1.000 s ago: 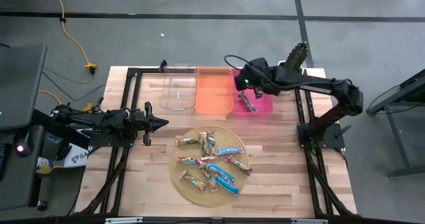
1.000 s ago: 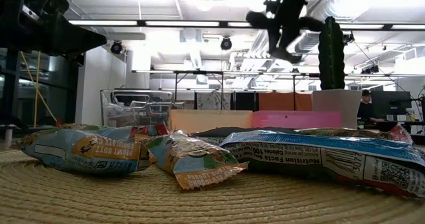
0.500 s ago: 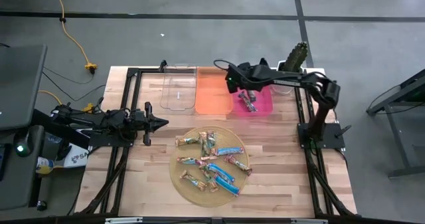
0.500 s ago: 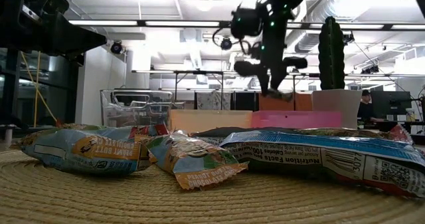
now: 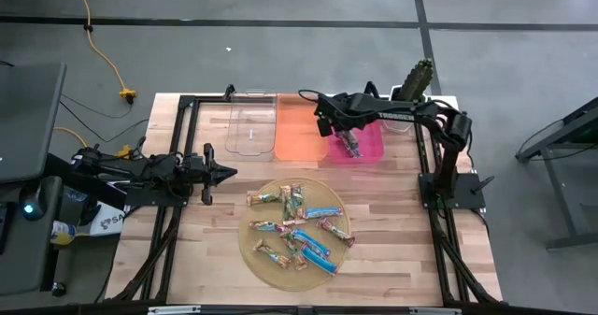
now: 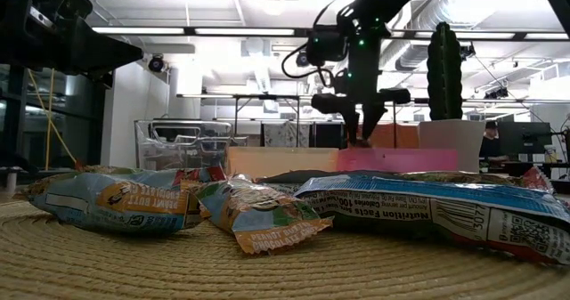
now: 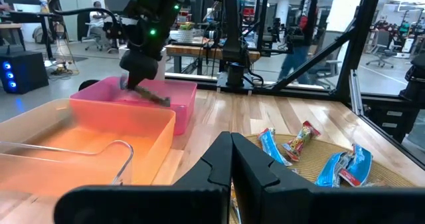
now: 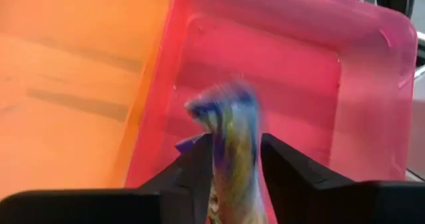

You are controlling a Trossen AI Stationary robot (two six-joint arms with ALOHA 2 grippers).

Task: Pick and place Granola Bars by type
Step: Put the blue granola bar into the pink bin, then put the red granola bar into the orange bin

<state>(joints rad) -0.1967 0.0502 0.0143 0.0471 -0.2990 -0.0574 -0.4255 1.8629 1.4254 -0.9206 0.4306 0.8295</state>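
Observation:
Several foil-wrapped granola bars (image 5: pixel 297 223), tan, blue and dark, lie flat on a round woven mat (image 5: pixel 266 259) at the table's near middle; the low view shows them close up (image 6: pixel 258 215). My right gripper (image 8: pixel 236 144) hangs over the pink bin (image 5: pixel 374 145) near its left wall, opening around a dark silver-purple bar (image 8: pixel 231 121). Another dark bar (image 5: pixel 352 148) lies on the pink bin's floor. My left gripper (image 5: pixel 229 173) waits shut at the table's left side, level, touching nothing. My right gripper is letting go of the dark bar between its two fingers, at a stretch (image 8: pixel 232 163) short of the bar's free end (image 8: pixel 222 106), which sticks out past the fingertips. The fingers slant steeply down from above. The bar (image 7: pixel 151 96) hangs tilted just over the pink bin, clear of its floor.
An orange bin (image 5: pixel 301 128) and a clear bin (image 5: pixel 250 126) stand left of the pink one along the far edge. A cactus in a pot (image 5: pixel 418 78) stands at the far right corner. Bare wood lies between bins and mat.
My right gripper has come down and gone toward the table's left, from high over the pink bin's far edge to just above its left part, tipping further downward, with the dark bar between its fingers.

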